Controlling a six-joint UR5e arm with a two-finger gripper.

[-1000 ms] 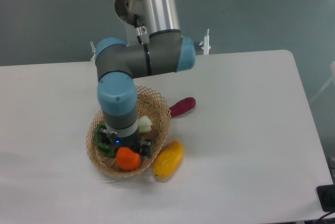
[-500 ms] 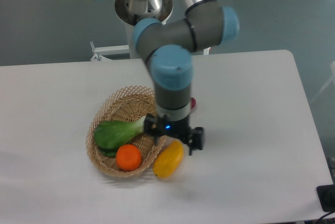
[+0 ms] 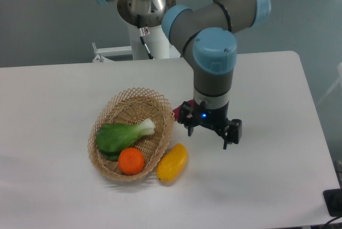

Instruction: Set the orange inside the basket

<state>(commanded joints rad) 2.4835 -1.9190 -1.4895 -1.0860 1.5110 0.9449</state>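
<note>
Camera view: we see the orange (image 3: 131,160) sitting in the basket (image 3: 124,102) beside a green leafy vegetable (image 3: 118,135). Our gripper (image 3: 208,135) hangs over the table (image 3: 267,132), fingers spread, holding nothing.

No text, label, brand, number or sign can be read anywhere: not on the arm (image 3: 214,52), the basket (image 3: 109,115), the fruit or the counter (image 3: 267,181)

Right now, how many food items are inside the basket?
2 in the basket: the orange at its front, the leafy green vegetable behind it. Nothing else shows inside it.
</note>
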